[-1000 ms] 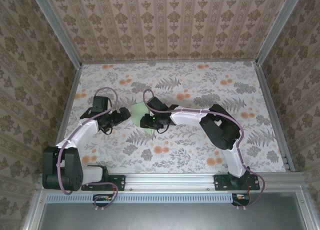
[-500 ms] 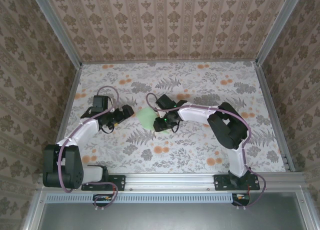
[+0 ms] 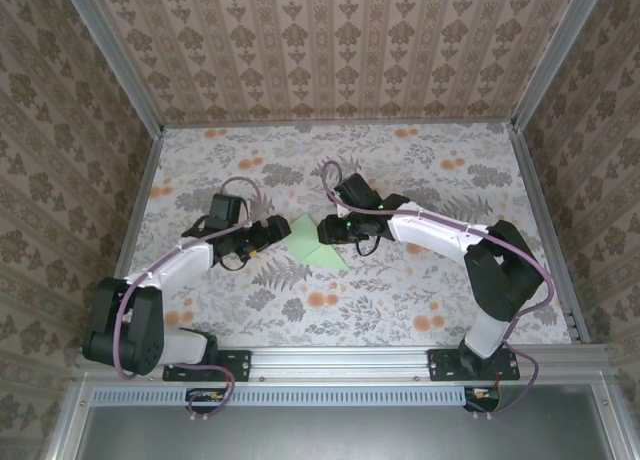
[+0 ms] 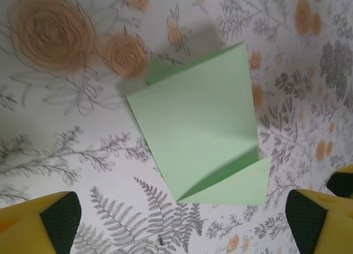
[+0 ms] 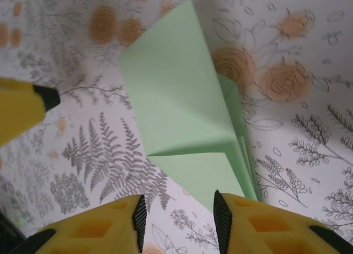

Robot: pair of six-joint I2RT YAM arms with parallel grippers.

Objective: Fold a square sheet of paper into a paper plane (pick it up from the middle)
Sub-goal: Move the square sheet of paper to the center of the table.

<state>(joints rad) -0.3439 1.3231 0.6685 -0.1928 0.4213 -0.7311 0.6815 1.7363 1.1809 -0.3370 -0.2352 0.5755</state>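
The square sheet of paper (image 4: 196,143) lies flat on the worktop, mid-field, between your two tools. It's no longer a plain square: one big flap is folded over on a slant, a smaller triangular flap shows at the near corner, and the right wrist view shows stacked edges down one side. So a couple of folds are in, but it's a wide, lopsided shape, not a narrow pointed dart. My call is early-to-mid. The nose folds need tidying, and the centre crease and wings are not yet made.

The left tool (image 3: 265,238) sits just beside the paper's left edge, jaws wide apart with nothing between them. The right tool (image 5: 177,210) is at the opposite edge, jaws partly apart, and the paper's near flap lies below the gap. It isn't clamped. No fingertip presses on the sheet, because both tools are held above it.

Around it there is just the orange-and-grey floral tablecloth (image 4: 66,127) and the patterned walls (image 3: 330,50). Nothing blocks you. The main risks are the two tools crowding each other over the sheet and the thin paper sliding on the cloth.
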